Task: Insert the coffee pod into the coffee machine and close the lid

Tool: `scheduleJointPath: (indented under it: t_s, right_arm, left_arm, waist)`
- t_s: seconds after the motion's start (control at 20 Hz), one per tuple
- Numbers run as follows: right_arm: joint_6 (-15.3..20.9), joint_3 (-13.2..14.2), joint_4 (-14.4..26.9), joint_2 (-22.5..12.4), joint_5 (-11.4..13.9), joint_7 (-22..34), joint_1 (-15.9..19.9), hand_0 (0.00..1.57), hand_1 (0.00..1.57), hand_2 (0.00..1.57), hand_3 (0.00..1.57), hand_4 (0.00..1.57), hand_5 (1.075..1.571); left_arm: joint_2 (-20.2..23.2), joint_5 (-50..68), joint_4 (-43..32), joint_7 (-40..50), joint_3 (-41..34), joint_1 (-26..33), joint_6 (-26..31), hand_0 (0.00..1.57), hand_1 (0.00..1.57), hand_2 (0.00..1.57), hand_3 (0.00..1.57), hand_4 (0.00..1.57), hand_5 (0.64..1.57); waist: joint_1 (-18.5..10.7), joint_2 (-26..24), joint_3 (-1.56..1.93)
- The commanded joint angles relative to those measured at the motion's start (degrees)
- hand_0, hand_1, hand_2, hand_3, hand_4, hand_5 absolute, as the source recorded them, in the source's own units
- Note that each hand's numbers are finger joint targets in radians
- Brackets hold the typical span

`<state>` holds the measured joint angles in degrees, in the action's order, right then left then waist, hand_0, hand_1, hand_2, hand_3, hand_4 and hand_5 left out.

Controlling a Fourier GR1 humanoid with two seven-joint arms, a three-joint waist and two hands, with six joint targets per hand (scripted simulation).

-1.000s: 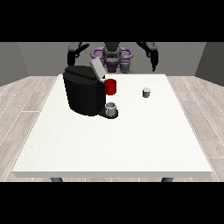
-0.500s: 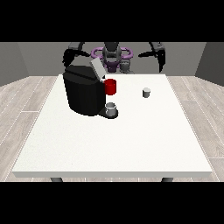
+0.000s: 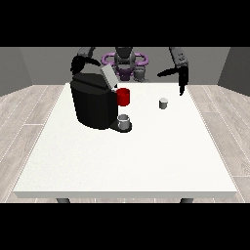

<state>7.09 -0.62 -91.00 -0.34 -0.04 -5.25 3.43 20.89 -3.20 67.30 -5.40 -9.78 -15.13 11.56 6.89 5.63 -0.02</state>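
You see the coffee pod point(image 3: 163, 103) standing on the white bench point(image 3: 127, 156), well right of the black coffee machine point(image 3: 93, 102), lid point(image 3: 108, 76) tilted up. A grey cup point(image 3: 124, 120) sits at its base beside a red part point(image 3: 123, 96). Robot hand at the view's right point(image 3: 181, 80) hangs above the pod, released, fingers straight. Robot hand at the view's left point(image 3: 77, 65) is behind the machine; you cannot tell its fingers.
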Motion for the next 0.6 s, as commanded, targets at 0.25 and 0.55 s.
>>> scheduleJointPath:
  t_s: [0.25,0.55]
  right_arm:
    - [-1.13,-0.17,-1.15,-0.15,-1.51,3.05,1.87,0.0,0.0,0.0,0.0,0.26,1.571]
    - [2.1,0.97,3.1,-0.92,0.36,4.96,7.28,0.0,0.0,0.0,0.0,0.4,1.571]
  left_arm:
    - [0.39,-7.69,-13.52,-3.29,0.83,-5.14,-4.99,0.0,0.0,0.0,0.0,0.0,1.571]
    - [1.29,-10.84,-18.42,-4.4,2.54,-10.31,-3.48,0.0,0.0,0.2,0.0,0.0,1.571]
  waist:
    - [2.6,2.75,-0.01]
    - [0.48,4.37,0.0]
